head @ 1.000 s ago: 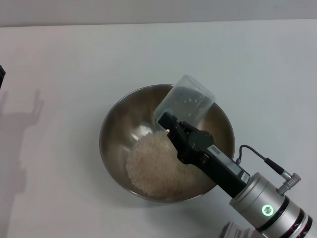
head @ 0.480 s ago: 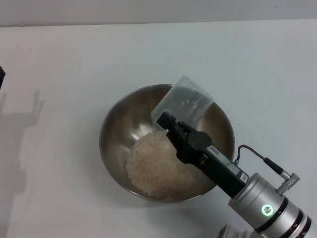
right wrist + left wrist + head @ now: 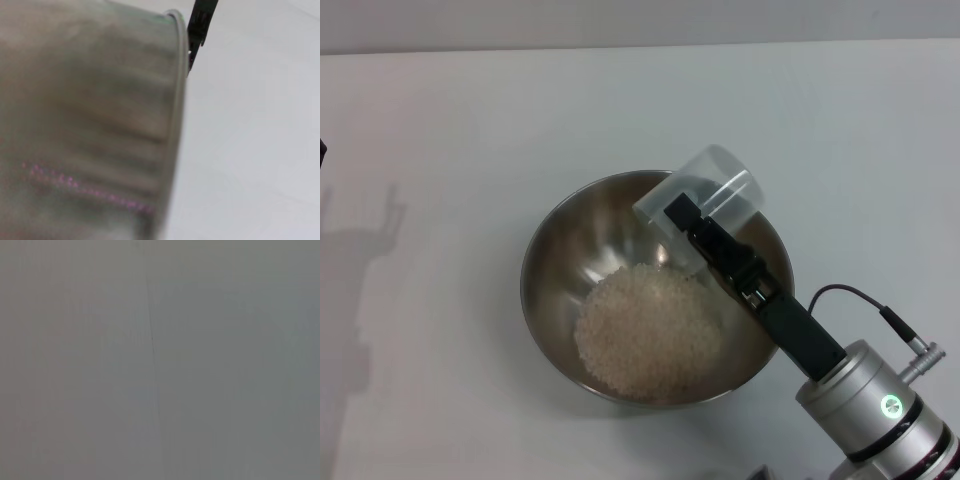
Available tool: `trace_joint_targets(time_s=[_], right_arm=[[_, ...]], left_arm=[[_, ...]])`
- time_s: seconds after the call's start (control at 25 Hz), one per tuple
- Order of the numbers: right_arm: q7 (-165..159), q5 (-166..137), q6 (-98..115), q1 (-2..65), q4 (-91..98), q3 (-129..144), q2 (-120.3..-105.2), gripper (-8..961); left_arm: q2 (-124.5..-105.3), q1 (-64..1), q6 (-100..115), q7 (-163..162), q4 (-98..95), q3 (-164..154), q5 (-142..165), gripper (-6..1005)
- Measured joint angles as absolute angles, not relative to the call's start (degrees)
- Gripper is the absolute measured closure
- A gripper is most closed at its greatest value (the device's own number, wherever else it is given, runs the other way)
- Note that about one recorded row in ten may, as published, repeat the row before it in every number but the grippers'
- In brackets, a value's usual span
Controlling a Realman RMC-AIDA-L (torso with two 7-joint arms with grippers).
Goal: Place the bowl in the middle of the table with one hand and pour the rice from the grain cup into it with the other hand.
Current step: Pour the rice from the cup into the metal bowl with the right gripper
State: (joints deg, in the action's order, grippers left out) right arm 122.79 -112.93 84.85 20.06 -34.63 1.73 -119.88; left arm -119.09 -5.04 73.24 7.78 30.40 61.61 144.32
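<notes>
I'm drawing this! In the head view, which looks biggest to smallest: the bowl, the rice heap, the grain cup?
1. The bowl, widest by far.
2. The rice, a heap inside it.
3. The grain cup, held in the right pincer; it sits higher, nearer the camera, yet looks smallest.

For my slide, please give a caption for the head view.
Right tool holds the tilted grain cup over the bowl, where rice lies heaped.

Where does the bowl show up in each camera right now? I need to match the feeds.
Head view: the bowl sits mid-table, rice heaped inside, grain cup held over its far rim.
Left wrist view: not in it.
Right wrist view: its outer wall fills one side.
Shared landmark: the white table.
</notes>
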Motion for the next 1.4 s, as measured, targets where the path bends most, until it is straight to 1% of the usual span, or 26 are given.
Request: trace_joint_targets(time_s=[0.28,0.6,0.72,0.96,1.16,1.4], right_arm=[[139.2,-112.9,84.5,19.6,-33.9,1.7,-119.88,898],[139.1,-112.9,85.4,19.3,-34.8,2.0,-119.88,895],[131.0,-113.0,87.7,19.4,-36.3,2.1,-119.88,893],[103.3,-112.6,92.8,18.7,-38.2,1.4,-119.88,891],[88.2,-112.1,93.4,16.7,-39.6,-1.3,-119.88,889],[62.1,-111.6,96.6,15.5,-37.0,-4.3,-119.63,886]], left_arm=[[-119.02,-4.7,73.8,7.7,31.3,61.6,144.3,195],[-119.00,-4.7,73.9,7.7,31.2,61.6,143.9,195],[-119.00,-4.7,73.9,7.7,31.1,61.6,143.9,195],[-119.05,-5.1,73.9,7.7,30.8,61.6,143.9,195],[-119.09,-5.1,73.8,7.7,30.8,61.6,143.9,194],[-119.09,-5.3,73.7,7.7,30.7,61.4,143.9,194]])
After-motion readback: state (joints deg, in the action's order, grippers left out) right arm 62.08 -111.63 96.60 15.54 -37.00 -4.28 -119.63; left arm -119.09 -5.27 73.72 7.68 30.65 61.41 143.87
